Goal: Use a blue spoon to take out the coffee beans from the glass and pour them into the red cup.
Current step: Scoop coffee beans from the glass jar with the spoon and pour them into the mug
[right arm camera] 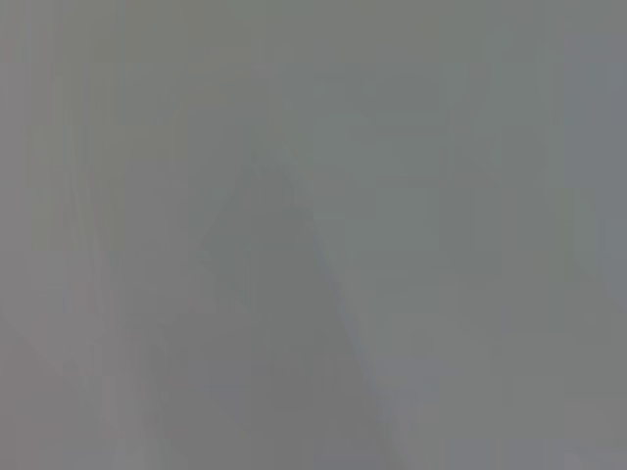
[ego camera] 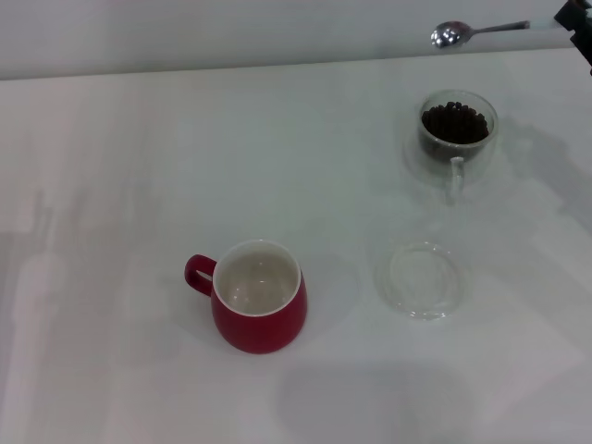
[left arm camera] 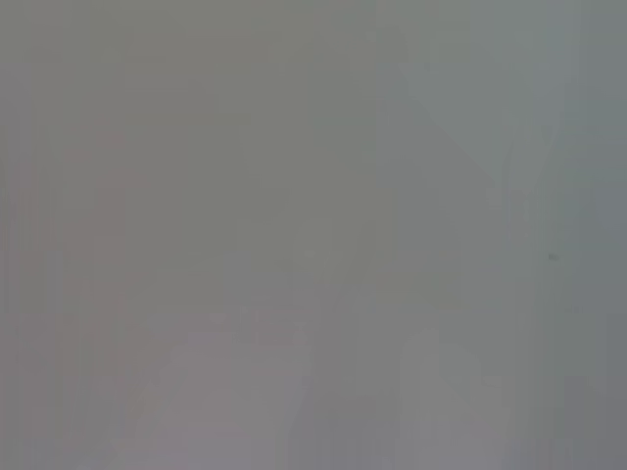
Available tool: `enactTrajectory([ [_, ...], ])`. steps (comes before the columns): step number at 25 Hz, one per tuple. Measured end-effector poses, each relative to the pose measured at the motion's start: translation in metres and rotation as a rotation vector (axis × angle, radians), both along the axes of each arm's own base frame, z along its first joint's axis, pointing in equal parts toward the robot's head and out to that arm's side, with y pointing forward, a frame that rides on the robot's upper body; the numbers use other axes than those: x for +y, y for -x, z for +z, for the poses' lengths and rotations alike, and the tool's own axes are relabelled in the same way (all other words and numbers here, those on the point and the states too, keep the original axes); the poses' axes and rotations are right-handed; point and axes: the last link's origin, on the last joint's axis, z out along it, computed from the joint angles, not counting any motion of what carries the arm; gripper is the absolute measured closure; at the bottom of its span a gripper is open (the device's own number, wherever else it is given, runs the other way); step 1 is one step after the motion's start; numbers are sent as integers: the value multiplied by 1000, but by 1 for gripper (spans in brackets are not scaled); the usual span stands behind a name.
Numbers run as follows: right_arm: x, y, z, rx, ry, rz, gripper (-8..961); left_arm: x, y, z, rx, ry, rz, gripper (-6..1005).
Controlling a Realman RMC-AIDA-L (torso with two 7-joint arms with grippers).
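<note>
- Spoon [ego camera: 462, 33] light, stiff, slick metal bowl; held aloft past the counter's far right corner, bowl empty and pointing toward the robot's left, pale handle running off to the right pincer [ego camera: 575, 20].
- Right pincer only a dark sliver at the head view's top right edge; appears to grip the handle's far end, though finger spread cannot be made out.
- Left pincer out of sight in every view; both wrist views a blank grey, of no help.
- Best hold on the spoon: the handle's end, as now, leaving the bowl free to dip; a loose grip likely lets the thin handle twist when loaded.
- Glass [ego camera: 457, 129] near the far right of the counter, just below the spoon's bowl in the head view; fragile, light, easy to tip or slide if the spoon pushes its rim.
- Beans [ego camera: 454, 123] piled inside the glass; small, hard, round, prone to roll off a tilted spoon.
- Red cup [ego camera: 259, 297] toward the counter's near middle, well apart from the glass, handle toward the left edge; mouth wide, inside empty, likely heavy enough to stay put.
- Clear saucer [ego camera: 423, 279] on the counter between glass and cup, nearer the glass; low and flat, hard to see, under the likely carry path rather than blocking it.
</note>
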Motion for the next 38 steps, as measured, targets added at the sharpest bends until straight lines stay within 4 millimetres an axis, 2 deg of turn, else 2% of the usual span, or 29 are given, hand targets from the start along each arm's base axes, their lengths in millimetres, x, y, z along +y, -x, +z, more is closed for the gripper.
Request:
enactTrajectory([
  [6, -4, -10, 7, -129, -61, -7, 809, 0, 0, 1, 1, -3, 0, 224],
  [14, -22, -30, 3, -207, -16, -58, 808, 4, -3, 1, 1, -3, -12, 225],
  [27, -10, -30, -19, -301, 55, -91, 808, 3, -2, 1, 2, -2, -10, 225],
  [38, -6, -34, -22, -344, 44, -121, 808, 2, -1, 1, 2, -2, -5, 225],
])
